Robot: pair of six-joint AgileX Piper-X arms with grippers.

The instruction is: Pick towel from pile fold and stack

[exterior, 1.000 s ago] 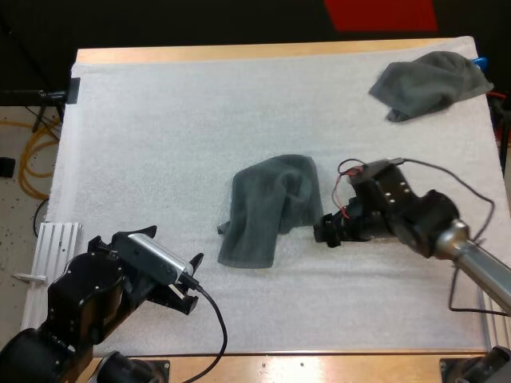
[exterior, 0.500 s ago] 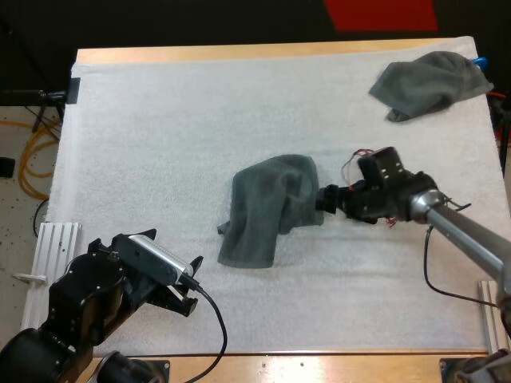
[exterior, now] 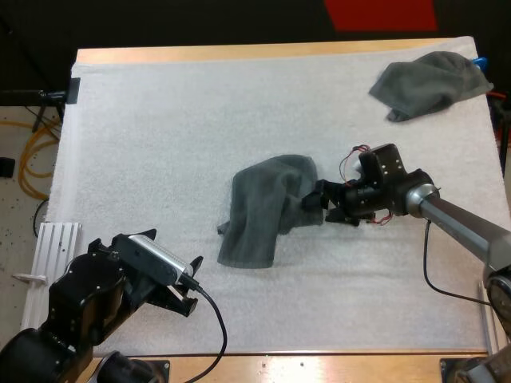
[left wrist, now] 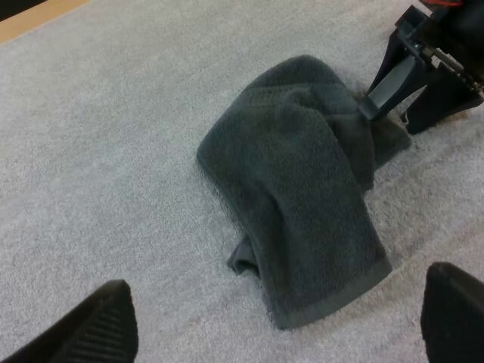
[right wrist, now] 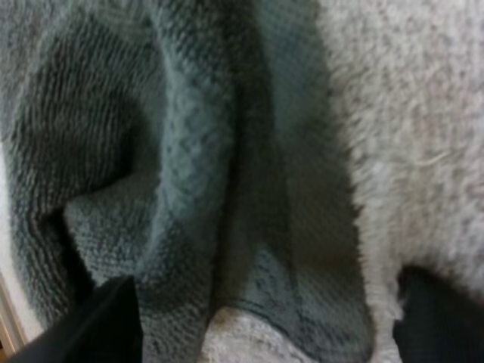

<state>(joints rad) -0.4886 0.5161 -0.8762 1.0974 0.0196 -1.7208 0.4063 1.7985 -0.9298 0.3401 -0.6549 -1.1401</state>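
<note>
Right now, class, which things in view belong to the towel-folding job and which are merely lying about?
Job: crumpled towel, centre; second towel, far right corner; right gripper at the crumpled towel's edge.
Lying about: ridged white rail; yellow floor cable.

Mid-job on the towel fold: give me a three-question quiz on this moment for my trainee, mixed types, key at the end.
1. True or false: the right gripper is shut on the crumpled towel in the middle of the white mat.
2. Where does the second towel lie? A) at the mat's far right corner; B) on top of the crumpled towel; C) at the mat's near left corner.
3. Fill the gap: the left gripper, at the mat's near left, has its fingers ___.
Key: 1 false, its fingers stand apart at the towel's right edge; 2 A; 3 open.
</note>
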